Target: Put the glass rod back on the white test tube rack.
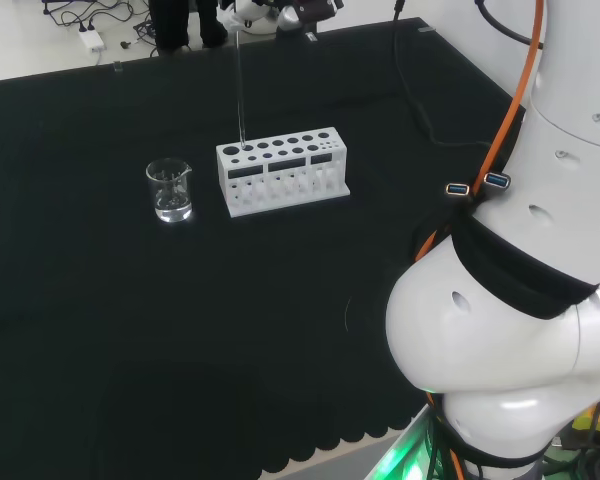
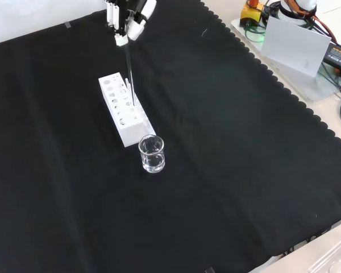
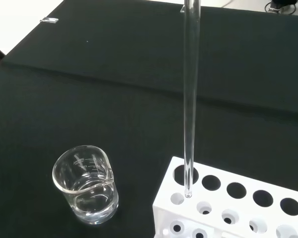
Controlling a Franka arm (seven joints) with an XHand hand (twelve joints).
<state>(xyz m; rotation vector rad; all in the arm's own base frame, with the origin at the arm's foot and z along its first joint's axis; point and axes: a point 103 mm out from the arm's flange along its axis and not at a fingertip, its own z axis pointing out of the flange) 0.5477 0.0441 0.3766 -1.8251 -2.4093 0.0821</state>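
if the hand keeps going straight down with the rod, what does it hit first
The glass rod in the hand would meet the white rack first. Its tip hangs at the end hole nearest the beaker, seemingly at the hole's edge, so whether it enters or catches the rim is unclear.

In the head view, the hand [image 1: 270, 12] at the top edge holds the glass rod [image 1: 240, 90] upright, its lower end at a hole near the left end of the white test tube rack [image 1: 283, 170]. A glass beaker [image 1: 169, 190] stands just left of the rack on the bench [image 1: 130, 320].
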